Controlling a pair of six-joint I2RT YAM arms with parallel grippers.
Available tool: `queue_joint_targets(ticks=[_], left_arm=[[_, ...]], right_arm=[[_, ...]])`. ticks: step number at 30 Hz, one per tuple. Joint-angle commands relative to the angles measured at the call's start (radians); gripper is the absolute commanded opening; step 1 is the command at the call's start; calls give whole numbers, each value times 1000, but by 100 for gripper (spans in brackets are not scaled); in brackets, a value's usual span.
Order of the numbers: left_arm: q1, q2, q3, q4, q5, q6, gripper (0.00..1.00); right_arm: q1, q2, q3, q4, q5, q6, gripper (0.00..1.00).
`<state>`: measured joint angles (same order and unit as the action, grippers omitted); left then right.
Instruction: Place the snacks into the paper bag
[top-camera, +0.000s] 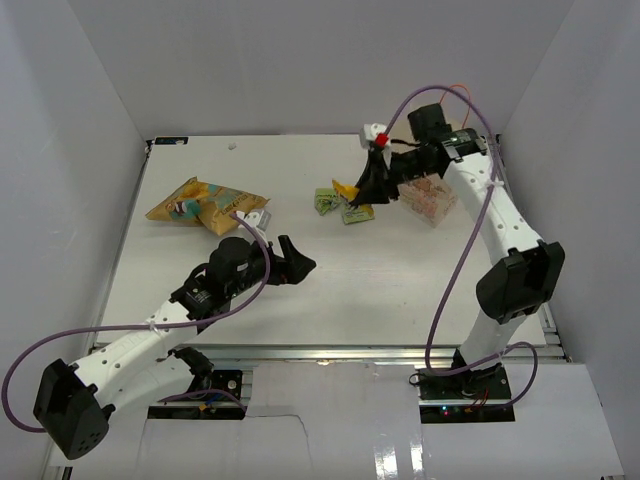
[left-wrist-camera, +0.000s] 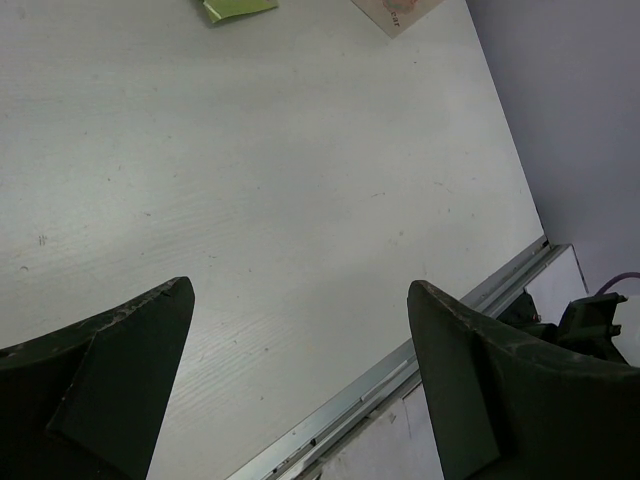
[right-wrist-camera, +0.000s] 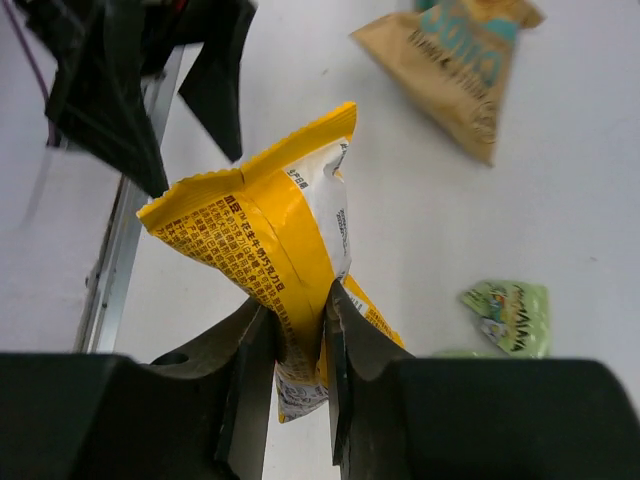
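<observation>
My right gripper is shut on a yellow bar, which sticks up between the jaws above the table. From above, that gripper holds the yellow bar just left of the cream paper bag, which lies at the back right. Two small green packets rest beside it. The large yellow-orange chip bag lies at the back left. My left gripper hangs open over bare table, nothing between its fingers.
A small white and red fitting sits on my right arm. The metal rail of the table's near edge runs clear of my left fingers. White walls enclose three sides.
</observation>
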<state>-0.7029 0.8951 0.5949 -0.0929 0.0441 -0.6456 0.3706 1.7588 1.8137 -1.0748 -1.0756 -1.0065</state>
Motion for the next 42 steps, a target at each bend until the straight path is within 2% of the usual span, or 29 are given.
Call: queue_joint_targets(ticks=[1,2,5,6,12,17,21,26,32,33,36,38,39,42], left_arm=[[5,5,-7,24,22,8,98],[5,7,-7,25,22,8,98],[5,1,-12,30,22,6,98],[5,-1,-14,33,22,4,98],[5,-1,-15,33,25,3,98],[5,2,-15,38,23,1,98],[5,36,12,48,2,-22,98],[13,171,124,-19,-82,-101,98],[34,399,336,-146,-185,-270,98],[45,434,370,-169,-196,-294,98],[80,585,502,-241,-191,-383,95],[97,666,604,-293,-162,-432,87],[118,756,644,-313,-147,-469,81],[149,943,819,-415,-112,-518,78]], right_arm=[[-87,-67,119,217,-116,365,16],[-126,-73,151,375,-94,528,16],[-212,-93,200,641,37,777,11],[-229,-97,208,688,145,813,10],[-323,-142,167,964,425,936,8],[-348,-133,145,1000,611,927,8],[-354,-133,66,1000,765,891,8],[-358,-171,-83,1001,790,858,11],[-358,-228,-224,998,783,826,23],[-358,-232,-235,998,783,826,35],[-389,-258,-257,989,769,835,51],[-401,-283,-264,981,757,847,53],[-415,-291,-266,971,750,858,54],[-449,-327,-284,945,715,867,57]])
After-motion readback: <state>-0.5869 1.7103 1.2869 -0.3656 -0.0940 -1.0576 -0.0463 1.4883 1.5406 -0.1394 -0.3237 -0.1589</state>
